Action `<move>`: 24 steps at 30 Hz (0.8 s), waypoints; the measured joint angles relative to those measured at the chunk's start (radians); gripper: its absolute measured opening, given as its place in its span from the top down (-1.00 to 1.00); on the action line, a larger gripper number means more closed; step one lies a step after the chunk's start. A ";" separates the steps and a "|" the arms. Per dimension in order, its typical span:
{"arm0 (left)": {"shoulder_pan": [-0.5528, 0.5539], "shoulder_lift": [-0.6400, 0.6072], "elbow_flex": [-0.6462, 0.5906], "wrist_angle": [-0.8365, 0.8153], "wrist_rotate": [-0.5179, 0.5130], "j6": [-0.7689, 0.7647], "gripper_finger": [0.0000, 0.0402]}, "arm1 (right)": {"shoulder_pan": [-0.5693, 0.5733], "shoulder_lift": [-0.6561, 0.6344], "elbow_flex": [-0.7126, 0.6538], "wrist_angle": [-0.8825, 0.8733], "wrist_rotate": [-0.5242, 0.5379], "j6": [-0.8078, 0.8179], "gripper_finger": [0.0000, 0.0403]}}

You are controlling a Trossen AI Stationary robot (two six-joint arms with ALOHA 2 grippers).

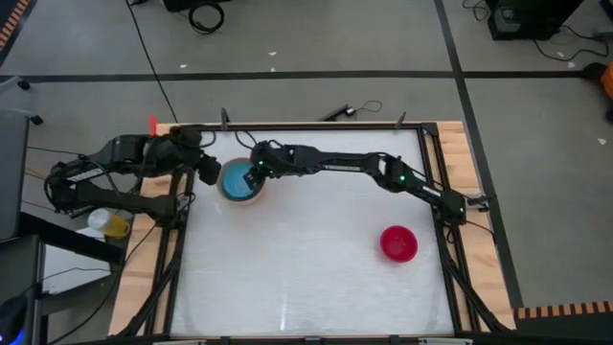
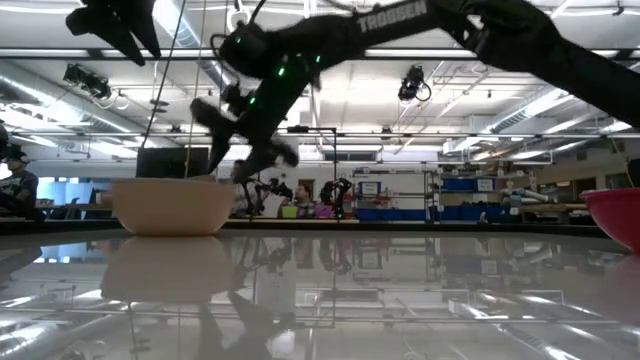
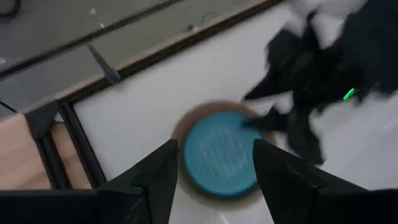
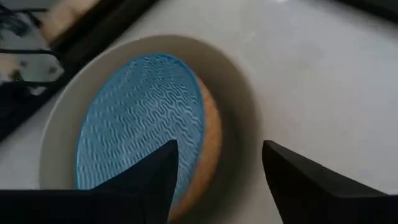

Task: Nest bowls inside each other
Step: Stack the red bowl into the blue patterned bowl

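Note:
A stack of bowls (image 1: 239, 181) stands at the table's far left. A cream bowl (image 4: 239, 93) is outermost, a peach one (image 4: 211, 146) sits in it, and a blue one (image 4: 137, 118) is innermost. A red bowl (image 1: 398, 242) sits alone at the near right. My right gripper (image 4: 220, 146) is open, slanting down over the stack's right rim, one finger above the blue bowl and one outside the cream rim. My left gripper (image 3: 214, 146) is open and raised just left of the stack (image 3: 217, 152), pointing down at it.
Black frame rails (image 1: 177, 240) and wooden boards (image 1: 144, 268) border the table on its left and right. A wide stretch of white tabletop (image 1: 306, 259) lies between the stack and the red bowl. In the low view the cream bowl (image 2: 172, 205) stands on its base.

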 joint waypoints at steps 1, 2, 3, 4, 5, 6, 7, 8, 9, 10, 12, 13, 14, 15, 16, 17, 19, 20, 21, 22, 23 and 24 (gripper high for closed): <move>0.000 0.000 -0.012 0.000 0.011 -0.005 -0.04 | 0.002 -0.021 0.000 -0.043 0.021 -0.008 -0.18; 0.000 0.000 -0.026 0.001 0.016 -0.010 -0.04 | 0.004 -0.045 0.000 -0.084 0.036 -0.023 -0.17; 0.000 0.000 -0.042 0.006 0.019 -0.013 -0.04 | 0.007 -0.066 0.000 -0.122 0.047 -0.041 -0.17; 0.000 0.000 -0.061 0.017 0.026 -0.014 -0.04 | 0.009 -0.090 0.000 -0.156 0.057 -0.061 -0.16; 0.000 0.000 -0.081 0.031 0.031 -0.014 -0.04 | 0.010 -0.114 0.000 -0.186 0.059 -0.083 -0.15; 0.000 0.000 -0.105 0.053 0.037 -0.014 -0.04 | 0.014 -0.139 0.000 -0.218 0.059 -0.102 -0.14; 0.000 0.000 -0.129 0.078 0.043 -0.014 -0.04 | 0.017 -0.167 0.000 -0.250 0.059 -0.115 -0.13; 0.000 0.000 -0.155 0.104 0.057 -0.014 -0.04 | 0.020 -0.196 0.000 -0.300 0.056 -0.128 -0.12; 0.000 0.000 -0.182 0.133 0.071 -0.015 -0.04 | 0.024 -0.224 0.000 -0.364 0.057 -0.138 -0.10; 0.000 0.001 -0.207 0.161 0.092 -0.015 -0.04 | 0.028 -0.252 0.000 -0.435 0.058 -0.149 -0.09; 0.000 0.001 -0.258 0.225 0.127 -0.016 -0.04 | 0.042 -0.301 -0.007 -0.568 0.085 -0.159 -0.07; 0.000 0.001 -0.284 0.259 0.143 -0.018 -0.04 | 0.050 -0.326 -0.022 -0.618 0.102 -0.160 -0.06; 0.000 0.001 -0.310 0.292 0.154 -0.021 -0.04 | 0.060 -0.349 -0.039 -0.648 0.116 -0.160 -0.06; 0.000 0.001 -0.335 0.324 0.165 -0.022 -0.04 | 0.073 -0.375 -0.060 -0.662 0.122 -0.159 -0.05; 0.000 0.001 -0.356 0.350 0.168 -0.022 -0.04 | 0.085 -0.404 -0.085 -0.668 0.120 -0.154 -0.05; 0.000 0.001 -0.375 0.377 0.174 -0.021 -0.04 | 0.097 -0.437 -0.115 -0.676 0.110 -0.143 -0.04; 0.000 0.001 -0.403 0.421 0.191 -0.020 -0.04 | 0.118 -0.504 -0.193 -0.692 0.086 -0.111 -0.04; 0.000 0.001 -0.414 0.437 0.198 -0.019 -0.04 | 0.126 -0.537 -0.247 -0.697 0.081 -0.092 -0.04; 0.000 0.001 -0.421 0.446 0.205 -0.019 -0.04 | 0.133 -0.570 -0.305 -0.700 0.081 -0.075 -0.04; 0.000 0.001 -0.422 0.448 0.209 -0.018 -0.04 | 0.142 -0.608 -0.375 -0.701 0.078 -0.060 -0.04; 0.000 0.001 -0.422 0.448 0.209 -0.012 -0.04 | 0.152 -0.645 -0.448 -0.697 0.069 -0.047 -0.04; 0.000 0.001 -0.422 0.450 0.209 -0.004 -0.04 | 0.163 -0.685 -0.520 -0.692 0.053 -0.041 -0.04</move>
